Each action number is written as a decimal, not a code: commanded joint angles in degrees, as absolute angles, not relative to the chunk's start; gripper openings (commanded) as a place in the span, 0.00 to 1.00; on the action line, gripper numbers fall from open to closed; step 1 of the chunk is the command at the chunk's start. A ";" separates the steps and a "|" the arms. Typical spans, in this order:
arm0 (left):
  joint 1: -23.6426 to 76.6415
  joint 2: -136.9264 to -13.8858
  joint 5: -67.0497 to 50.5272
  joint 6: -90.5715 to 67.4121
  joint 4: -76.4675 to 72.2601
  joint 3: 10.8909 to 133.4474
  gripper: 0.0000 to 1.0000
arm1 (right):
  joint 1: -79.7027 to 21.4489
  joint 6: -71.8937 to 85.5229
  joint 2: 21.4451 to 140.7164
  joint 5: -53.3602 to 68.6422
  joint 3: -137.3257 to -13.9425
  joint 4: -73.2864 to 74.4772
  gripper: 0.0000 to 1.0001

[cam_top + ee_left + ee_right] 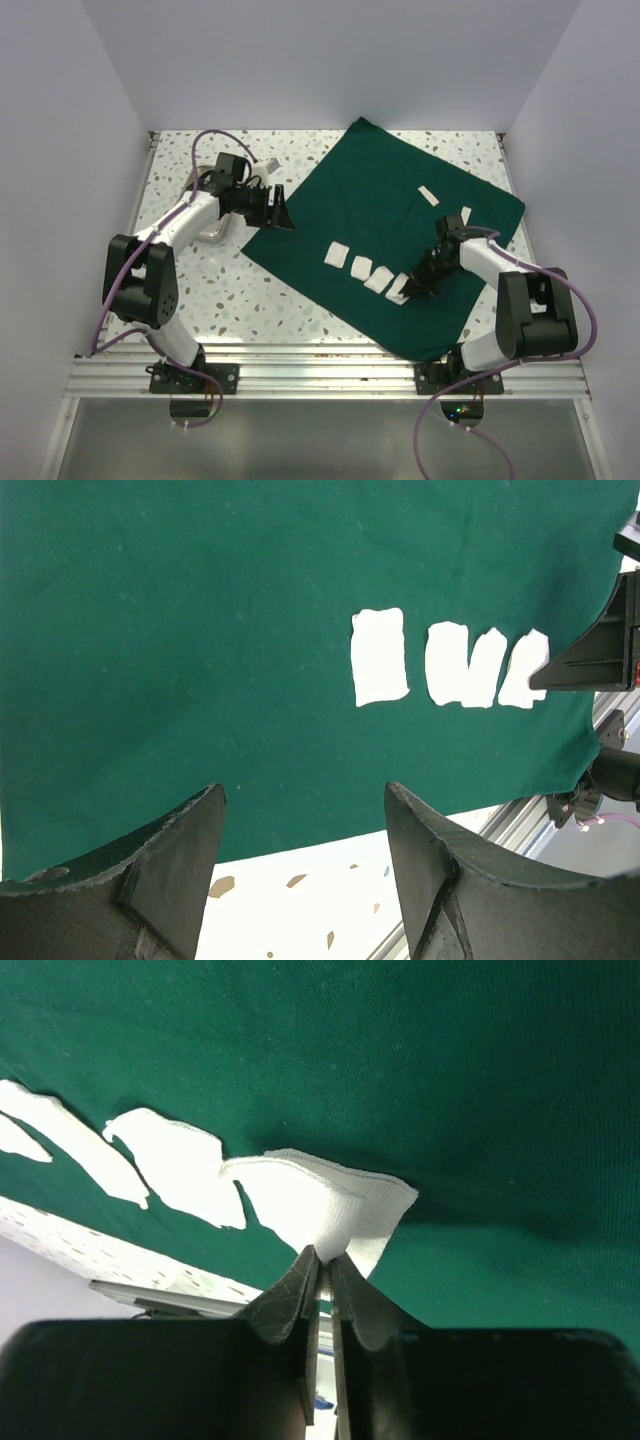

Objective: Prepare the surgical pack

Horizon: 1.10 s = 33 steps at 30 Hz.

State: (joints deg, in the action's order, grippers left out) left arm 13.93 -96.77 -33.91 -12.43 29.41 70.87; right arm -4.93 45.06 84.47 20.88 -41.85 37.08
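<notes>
The dark green drape [390,210] lies spread flat as a wide sheet, one corner toward the back. Several small white gauze squares [337,254] lie in a row on its near part; two more lie farther right [428,195]. My right gripper [412,287] is shut on the edge of a gauze square [320,1205], at the right end of the row, with the drape [450,1080] beneath. My left gripper [282,214] is open and empty over the drape's left edge [200,680]. The gauze row [380,657] shows ahead of it.
A small shiny metal tray [214,232] sits left of the drape, partly under my left arm. A pale object [266,164] lies behind it. White walls enclose the speckled table [240,300]. An aluminium rail [330,375] runs along the near edge.
</notes>
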 commanded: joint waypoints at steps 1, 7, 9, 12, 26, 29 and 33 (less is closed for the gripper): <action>13.62 -94.92 -35.24 -11.60 28.57 70.66 0.69 | -5.10 45.44 83.15 20.74 -41.66 38.58 0.16; 13.62 -95.01 -35.42 -11.51 28.56 70.66 0.69 | -5.10 44.21 79.20 20.83 -41.66 42.53 0.36; 13.62 -95.01 -35.42 -11.51 28.56 70.49 0.69 | -5.10 43.77 78.31 20.57 -40.88 43.15 0.39; 13.62 -95.36 -35.77 -11.51 28.30 70.49 0.69 | -5.01 43.59 78.48 20.65 -39.73 42.63 0.43; 13.62 -95.27 -35.95 -11.51 28.57 70.66 0.69 | -5.10 44.65 82.09 21.09 -38.32 37.18 0.46; 13.62 -95.19 -35.86 -11.51 28.56 70.66 0.69 | -5.10 45.08 83.14 21.53 -37.97 35.95 0.45; 13.62 -95.01 -35.77 -11.51 28.65 70.58 0.69 | -5.10 45.44 83.50 21.53 -38.32 35.25 0.42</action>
